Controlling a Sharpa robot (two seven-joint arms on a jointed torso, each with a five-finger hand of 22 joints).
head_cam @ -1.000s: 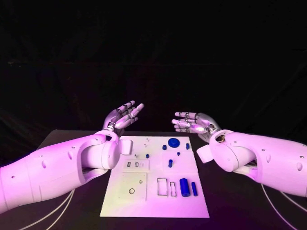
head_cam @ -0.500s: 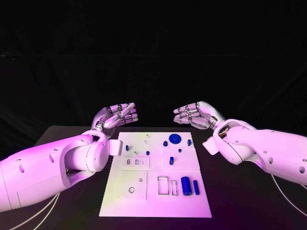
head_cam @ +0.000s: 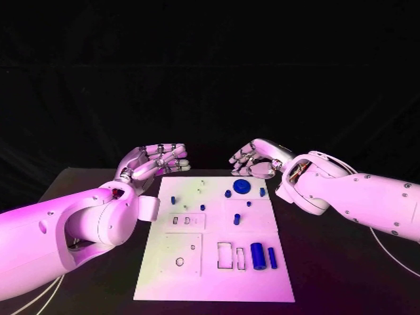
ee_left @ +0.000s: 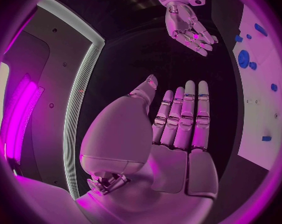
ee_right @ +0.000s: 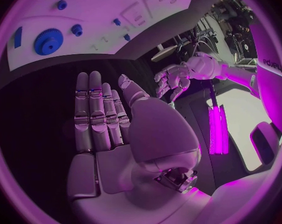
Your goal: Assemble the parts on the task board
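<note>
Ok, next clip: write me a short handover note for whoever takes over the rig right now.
Left hand: holds nothing, fingers apart, raised beyond the task board's far left corner.
Right hand: holds nothing, partly open, raised over the board's far edge, near the blue gear.
Parts: blue gear and small blue pieces at the far end, blue cylinder near the front right.
Done: neither hand touches any part.
Left: the assembly, by the look of it.

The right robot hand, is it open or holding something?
Partly open. The right robot hand holds nothing; its fingers are partly curled, over the far edge of the board.
</note>
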